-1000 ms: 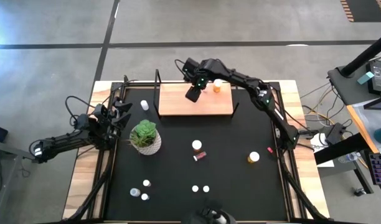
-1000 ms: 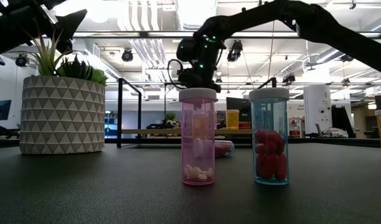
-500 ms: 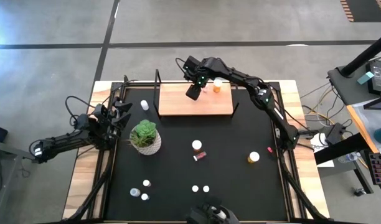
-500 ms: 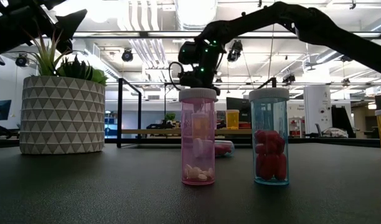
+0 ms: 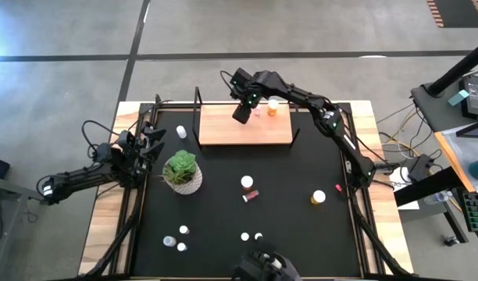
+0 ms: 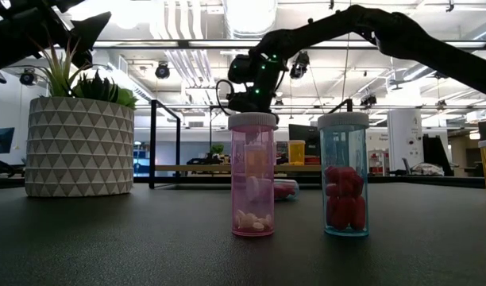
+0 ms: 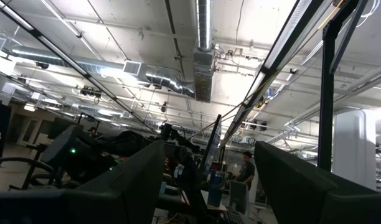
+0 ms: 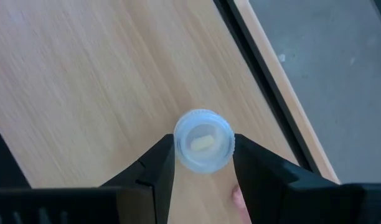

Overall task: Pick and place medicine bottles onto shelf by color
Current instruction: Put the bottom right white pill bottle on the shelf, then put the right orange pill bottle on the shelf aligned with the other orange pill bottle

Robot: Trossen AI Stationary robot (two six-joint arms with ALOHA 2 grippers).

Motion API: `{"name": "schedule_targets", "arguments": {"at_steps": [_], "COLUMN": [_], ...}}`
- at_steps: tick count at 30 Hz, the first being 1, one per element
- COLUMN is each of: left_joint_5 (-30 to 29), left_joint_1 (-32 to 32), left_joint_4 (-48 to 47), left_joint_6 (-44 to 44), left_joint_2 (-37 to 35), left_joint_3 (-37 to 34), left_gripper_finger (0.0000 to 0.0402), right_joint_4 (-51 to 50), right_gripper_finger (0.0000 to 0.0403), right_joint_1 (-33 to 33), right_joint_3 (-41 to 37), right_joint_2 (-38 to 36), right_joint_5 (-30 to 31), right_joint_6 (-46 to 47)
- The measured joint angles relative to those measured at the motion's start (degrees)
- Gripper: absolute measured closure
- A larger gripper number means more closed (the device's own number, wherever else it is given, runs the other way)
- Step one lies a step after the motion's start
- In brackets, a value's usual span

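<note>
Black counter (image 5: 286, 187) filling the middle of the high view, wood shelf (image 5: 245, 129) with black end frames lying at its upper centre. No brand, label or lettering readable on any bottle.

Right arm reaching in from the right edge of the frame to the shelf's upper part, right hand (image 5: 244, 111) poised over the board, just left of an orange bottle (image 5: 272, 107) standing on the shelf. In the right wrist view, right hand (image 8: 203, 155) with both fingers (image 8: 159, 165) pressed against a white-capped bottle (image 8: 203, 140), clenched on it above the light wood near the shelf's black edge; bottle body hidden under its cap, colour not discernible.

Left arm parked at the left edge of the counter, left hand (image 5: 149, 144) beside the potted plant (image 5: 182, 172); its wrist view points at the ceiling, fingers (image 7: 125, 180) spread apart with nothing between.

Scattered on the counter in the high view: amber bottle (image 5: 318, 197) at lower right, white-capped bottle (image 5: 247, 183) at centre with a red one lying beside it, small white caps along the lower left and lower centre, too small to judge colour.

Low view: pink bottle (image 6: 252, 175) and blue-tinted bottle with red pills (image 6: 344, 175) in front, an orange bottle cut off at the right edge.
</note>
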Motion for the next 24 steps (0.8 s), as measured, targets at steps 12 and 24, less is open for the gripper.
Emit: {"name": "schedule_targets", "arguments": {"at_steps": [12,24], "left_joint_5": [0.0,0.0], "left_joint_1": [0.0,0.0], "left_joint_4": [0.0,0.0], "left_joint_6": [0.0,0.0], "left_joint_2": [0.0,0.0], "left_joint_3": [0.0,0.0], "left_gripper_finger": [0.0168,0.0168], "right_joint_4": [1.2,1.1], "right_gripper_finger": [0.0255,0.0158], "right_joint_1": [-0.2,-0.1], "right_joint_3": [0.0,-0.3], "right_joint_2": [0.2,-0.3], "right_joint_5": [0.3,2.0], "right_joint_6": [1.2,6.0]}}
